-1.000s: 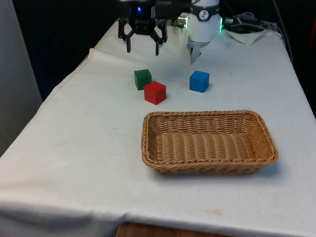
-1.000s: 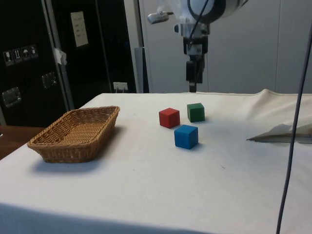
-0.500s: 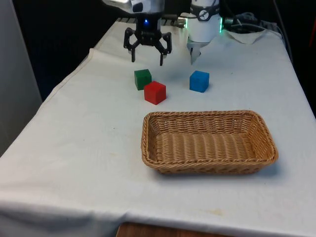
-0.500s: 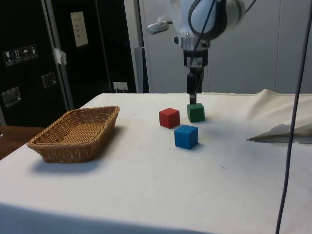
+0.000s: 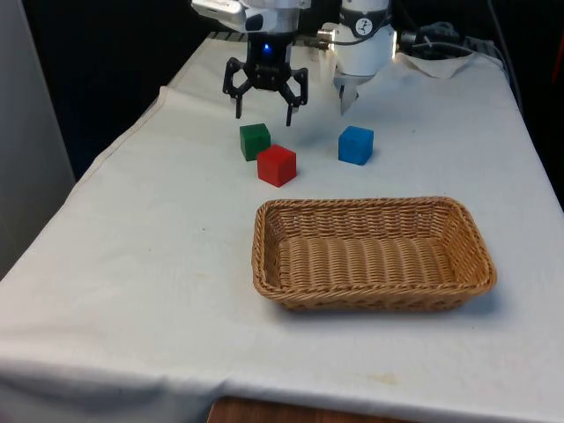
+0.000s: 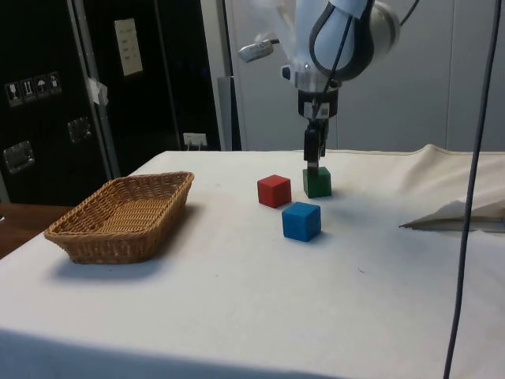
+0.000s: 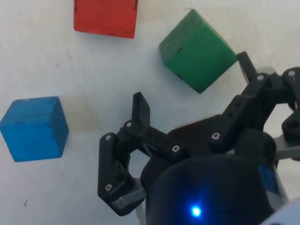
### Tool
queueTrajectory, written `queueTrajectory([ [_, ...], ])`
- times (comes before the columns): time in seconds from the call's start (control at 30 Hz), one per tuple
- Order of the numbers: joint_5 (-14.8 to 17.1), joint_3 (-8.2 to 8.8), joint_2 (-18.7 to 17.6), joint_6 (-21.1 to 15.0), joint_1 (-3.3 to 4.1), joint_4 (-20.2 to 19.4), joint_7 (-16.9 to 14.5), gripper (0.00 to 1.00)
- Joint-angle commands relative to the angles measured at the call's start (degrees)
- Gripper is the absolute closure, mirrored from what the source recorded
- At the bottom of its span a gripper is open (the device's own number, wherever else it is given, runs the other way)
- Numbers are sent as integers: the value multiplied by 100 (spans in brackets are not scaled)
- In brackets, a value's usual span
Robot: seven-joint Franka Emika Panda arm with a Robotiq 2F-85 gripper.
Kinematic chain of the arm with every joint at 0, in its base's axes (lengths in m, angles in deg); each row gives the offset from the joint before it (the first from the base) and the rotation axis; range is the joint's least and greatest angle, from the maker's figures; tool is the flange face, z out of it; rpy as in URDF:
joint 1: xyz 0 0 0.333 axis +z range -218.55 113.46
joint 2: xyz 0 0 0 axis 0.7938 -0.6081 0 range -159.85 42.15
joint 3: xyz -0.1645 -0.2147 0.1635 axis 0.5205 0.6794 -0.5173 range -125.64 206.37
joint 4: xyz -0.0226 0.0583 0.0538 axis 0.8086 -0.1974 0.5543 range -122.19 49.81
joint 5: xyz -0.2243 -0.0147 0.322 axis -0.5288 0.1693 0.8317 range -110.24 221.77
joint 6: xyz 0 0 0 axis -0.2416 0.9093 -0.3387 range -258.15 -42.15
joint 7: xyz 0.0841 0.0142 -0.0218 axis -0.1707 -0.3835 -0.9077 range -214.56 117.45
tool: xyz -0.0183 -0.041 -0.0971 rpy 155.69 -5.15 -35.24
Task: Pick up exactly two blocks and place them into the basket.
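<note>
Since a second ago the end effector (image 5: 263, 107) has come down from high above the table's (image 5: 159, 264) far end and now hangs just above the green block (image 5: 255, 141), slightly behind it. Its fingers (image 7: 140, 108) are spread wide and hold nothing. You have nothing done yet: the wicker basket (image 5: 373, 292) holds no block, and the green block, the red block (image 5: 277, 165) just beside it, and the blue block (image 5: 356, 144) set apart all sit on the cloth. Both picks and both placements remain, probably starting with green.

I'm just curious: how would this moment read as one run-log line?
gripper: open, above green block | red block, blue block: on table | basket: empty
</note>
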Motion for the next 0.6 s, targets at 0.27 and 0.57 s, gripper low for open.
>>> queueTrajectory([
  [0.27,109,-80,-178,29,-86,189,-223,0],
  [0.57,103,-97,-544,-6,-132,435,-361,0],
])
